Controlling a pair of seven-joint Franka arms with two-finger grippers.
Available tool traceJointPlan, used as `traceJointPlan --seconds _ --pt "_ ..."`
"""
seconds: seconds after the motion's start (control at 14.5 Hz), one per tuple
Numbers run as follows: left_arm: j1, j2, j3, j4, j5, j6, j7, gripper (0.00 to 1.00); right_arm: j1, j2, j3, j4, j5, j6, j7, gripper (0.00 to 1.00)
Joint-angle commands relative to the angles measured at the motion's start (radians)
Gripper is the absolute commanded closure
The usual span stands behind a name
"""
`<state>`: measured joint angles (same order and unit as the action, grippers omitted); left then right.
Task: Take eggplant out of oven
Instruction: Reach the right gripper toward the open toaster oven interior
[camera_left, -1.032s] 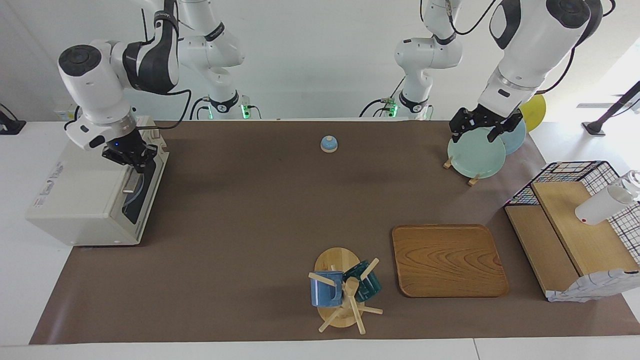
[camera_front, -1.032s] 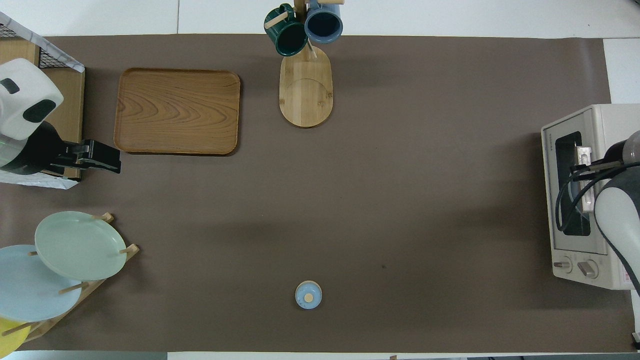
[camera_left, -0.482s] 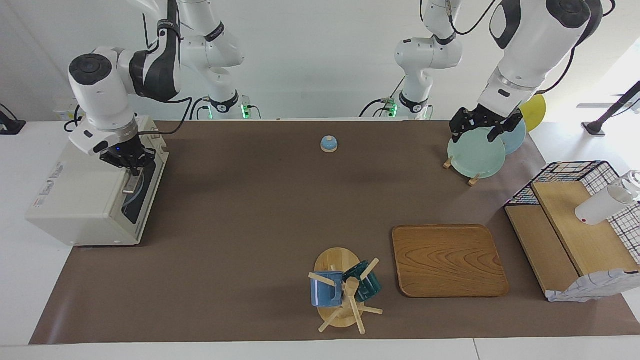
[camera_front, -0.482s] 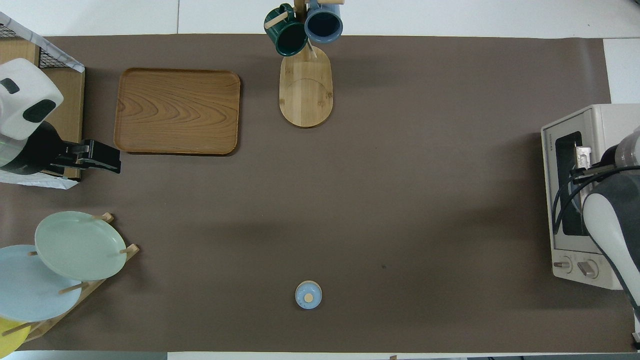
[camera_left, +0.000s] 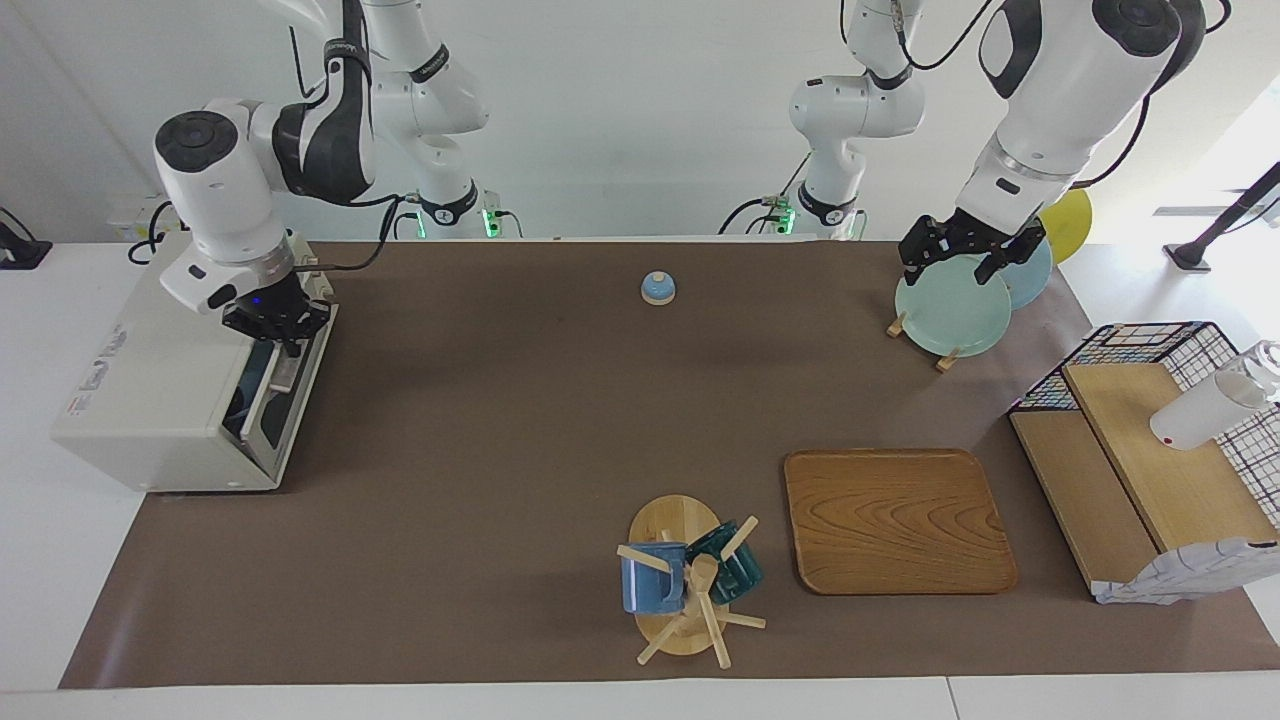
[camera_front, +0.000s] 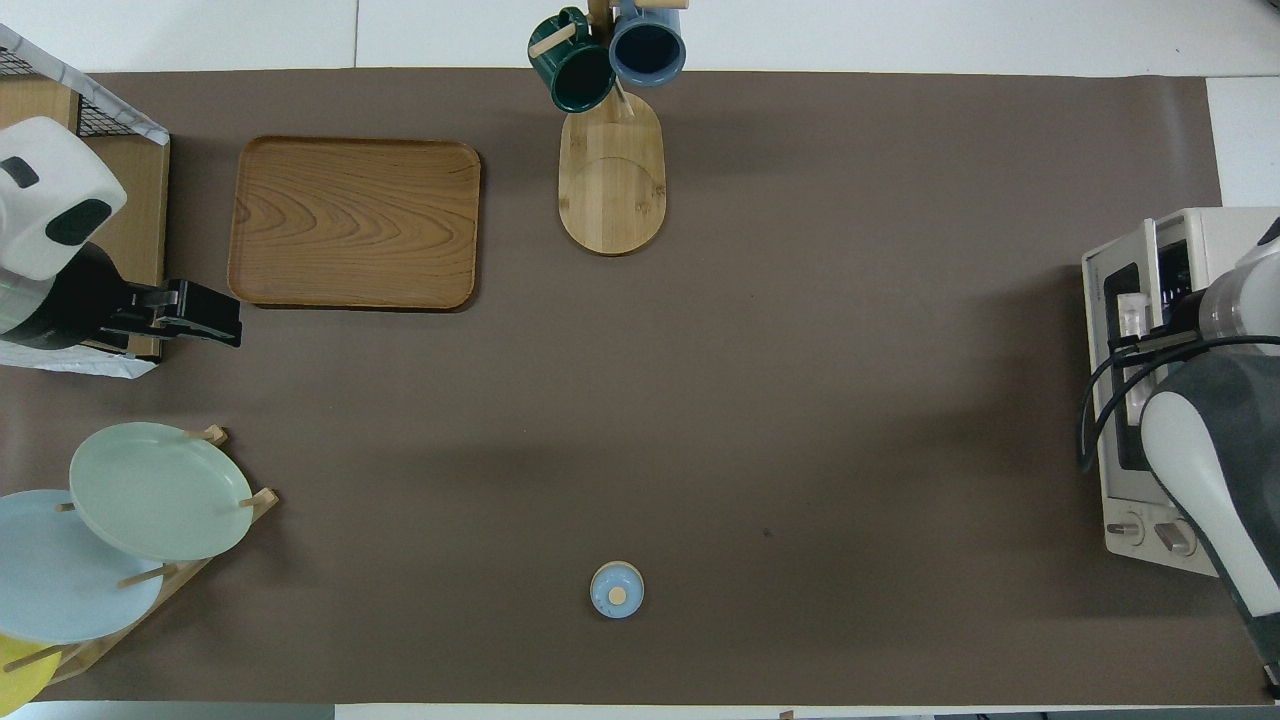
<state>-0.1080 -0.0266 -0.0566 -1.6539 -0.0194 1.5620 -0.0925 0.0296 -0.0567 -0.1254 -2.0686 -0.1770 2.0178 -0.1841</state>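
The cream-white oven (camera_left: 150, 390) stands at the right arm's end of the table; it also shows in the overhead view (camera_front: 1215, 235). Its dark glass door (camera_left: 290, 410) is tilted a little open at the top. My right gripper (camera_left: 277, 328) is shut on the door's metal bar handle. The eggplant is hidden; only a dark gap with a bit of pale blue shows inside. My left gripper (camera_left: 957, 265) waits, open and empty, above the table near a mint-green plate (camera_left: 955, 312).
A plate rack (camera_front: 160, 490) stands at the left arm's end, with a wire basket and wooden shelf (camera_left: 1150, 450) beside it. A wooden tray (camera_left: 895, 520) and a mug tree (camera_left: 685, 580) lie farther out. A small blue bell (camera_left: 657, 288) sits near the robots.
My right gripper has moved toward the table's middle with the handle, and the oven door has swung from shut to slightly open. The left arm has not moved.
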Motion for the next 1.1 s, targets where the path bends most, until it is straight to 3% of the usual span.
traceJointPlan --seconds 0.0,0.34,0.62,1.03 --pt "0.014 -0.006 -0.006 -0.001 -0.010 -0.005 0.003 0.00 0.022 0.107 -0.003 -0.022 0.007 0.156 0.063 1.00" --pt "0.014 -0.006 -0.006 -0.001 -0.010 -0.005 0.003 0.00 0.049 0.129 -0.003 -0.097 0.011 0.291 0.095 1.00" --pt "0.014 -0.006 -0.006 -0.001 -0.010 -0.005 0.004 0.00 0.087 0.204 0.001 -0.105 0.079 0.373 0.121 1.00" --pt "0.014 -0.006 -0.006 -0.001 -0.010 -0.006 0.003 0.00 0.116 0.247 0.003 -0.101 0.109 0.378 0.210 1.00"
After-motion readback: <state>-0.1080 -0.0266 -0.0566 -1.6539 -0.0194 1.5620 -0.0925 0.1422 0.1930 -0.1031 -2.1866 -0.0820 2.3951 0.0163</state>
